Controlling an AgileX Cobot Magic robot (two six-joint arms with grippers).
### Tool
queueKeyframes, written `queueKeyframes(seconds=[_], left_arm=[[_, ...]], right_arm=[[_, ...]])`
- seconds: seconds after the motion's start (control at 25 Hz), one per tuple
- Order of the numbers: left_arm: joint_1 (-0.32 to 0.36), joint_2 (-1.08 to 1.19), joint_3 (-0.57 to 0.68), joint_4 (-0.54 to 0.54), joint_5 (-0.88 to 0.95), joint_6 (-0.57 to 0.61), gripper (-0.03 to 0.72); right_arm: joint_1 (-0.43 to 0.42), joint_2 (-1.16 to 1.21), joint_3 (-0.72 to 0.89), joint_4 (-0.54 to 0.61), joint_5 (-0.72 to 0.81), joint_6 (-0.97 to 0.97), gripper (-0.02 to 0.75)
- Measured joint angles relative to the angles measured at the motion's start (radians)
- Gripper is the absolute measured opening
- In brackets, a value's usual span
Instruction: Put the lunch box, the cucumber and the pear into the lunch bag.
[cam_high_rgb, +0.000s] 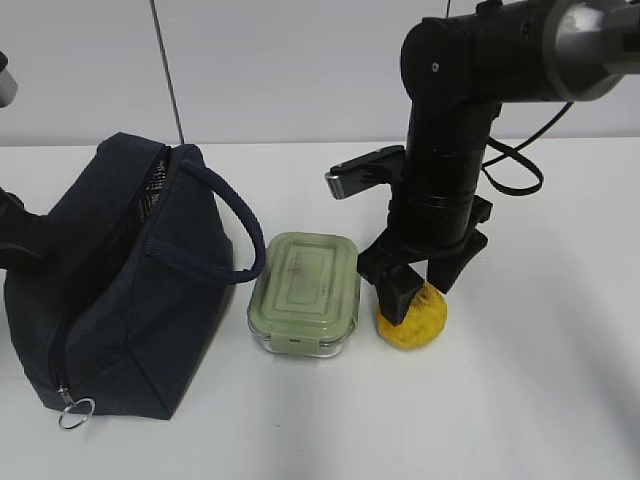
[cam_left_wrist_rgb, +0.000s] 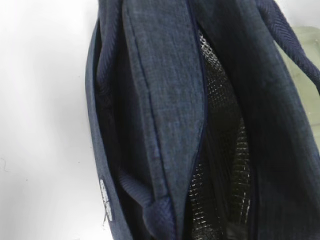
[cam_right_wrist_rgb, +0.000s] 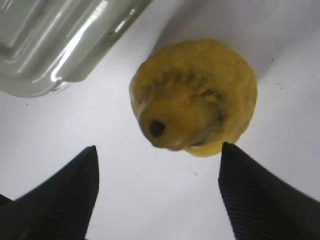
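On the white table (cam_high_rgb: 560, 400), right of centre: the pear (cam_high_rgb: 412, 318), yellow-orange with brownish marks, resting on the surface just beside the lunch box (cam_high_rgb: 305, 293), not touching it as far as I can tell. Above it I hold the right gripper (cam_high_rgb: 422, 287), jaws spread, one finger either side of the fruit in the exterior view. In the right wrist view the pear (cam_right_wrist_rgb: 195, 95) sits ahead of the two dark ribbed fingertips (cam_right_wrist_rgb: 65, 200), its dark-spotted end turned toward the camera, with bare table between pads and fruit; nothing is gripped yet.

Lunch box: clear glass, pale sage-green lid, standing flat between pear and lunch bag (cam_high_rgb: 120, 290); its glass corner (cam_right_wrist_rgb: 55, 45) shows close to the pear.

Lunch bag: dark navy, on the left, loop handle toward the lunch box, ring pull (cam_high_rgb: 76, 412) at the near corner. The left wrist view looks onto its mouth (cam_left_wrist_rgb: 220, 150), parted narrowly, silvery lining showing inside. I cannot tell the state of the left gripper's fingers.

Cucumber: not visible in any view.

Step in hand, by my judgement: grasping the pear. To do it well I would lower further so the pads meet the widest part, centre the fruit between them, keep the left-hand finger clear of the glass, and close gently, since the lumpy skin may roll.
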Motion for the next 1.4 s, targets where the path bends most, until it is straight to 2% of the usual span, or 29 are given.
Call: queueKeyframes(seconds=[0.2,0.8,1.16,1.24,1.36,1.4], left_arm=[[0.000,0.000,0.000,0.000,0.000,0.000,-0.015],[0.000,0.000,0.000,0.000,0.000,0.000,-0.015],[0.000,0.000,0.000,0.000,-0.001,0.000,-0.015],[0.000,0.000,0.000,0.000,-0.001,0.000,-0.015],[0.000,0.000,0.000,0.001,-0.001,0.000,-0.015],[0.000,0.000,0.000,0.001,-0.001,0.000,-0.015]], right_arm=[[0.000,0.000,-0.055,0.000,0.000,0.000,0.585],[0.000,0.002,-0.061,-0.020,-0.044,0.004,0.585],[0.000,0.065,-0.064,-0.012,-0.040,0.004,0.550],[0.000,0.067,-0.065,-0.023,-0.031,0.004,0.496],[0.000,0.067,-0.075,-0.050,-0.016,0.004,0.286],[0.000,0.067,-0.082,-0.058,-0.010,0.004,0.237]])
